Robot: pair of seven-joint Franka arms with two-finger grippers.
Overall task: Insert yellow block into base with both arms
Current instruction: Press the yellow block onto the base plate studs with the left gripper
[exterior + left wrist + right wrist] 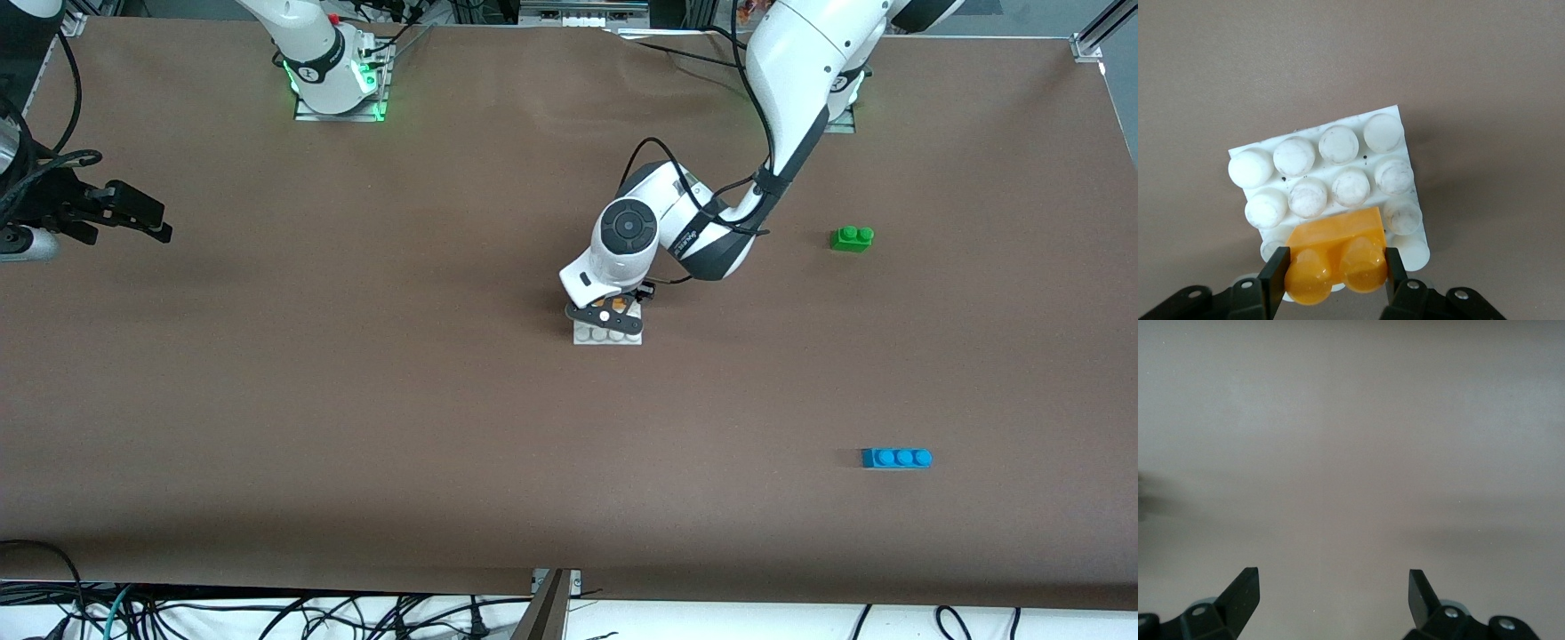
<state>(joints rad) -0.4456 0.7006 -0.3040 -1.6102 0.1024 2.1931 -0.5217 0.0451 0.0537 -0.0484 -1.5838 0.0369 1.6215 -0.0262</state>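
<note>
Yellow block (1335,257): small, glossy yellow-orange, two rounded studs on top, clamped from both sides by the left gripper (1335,277), black fingers (1274,280) pressed against its short ends. Sits over the edge row of the base (1338,167), apparently resting on the studs there, though seating cannot be confirmed from this angle. In the front view, only a sliver of orange visible under the left gripper (613,313).

Base (607,334): flat white square plate, round studs in rows, scuffed and speckled with dark specks, lying near the table's middle.

Right gripper (1335,597): fingers spread wide, nothing between them, hovering over bare table at the right arm's end; waiting there, seen at the frame's nine o'clock edge (133,213).

Green brick (852,237): two studs, at about two o'clock from the base, toward the left arm's end. Blue brick (896,458): three studs, at about four o'clock from the base, nearer the front camera.

Table (356,400): matte brown covering, shadowed beneath the arms. Cables (178,613) tangled along the six o'clock edge; green lights glowing at the right arm's base (333,84).
</note>
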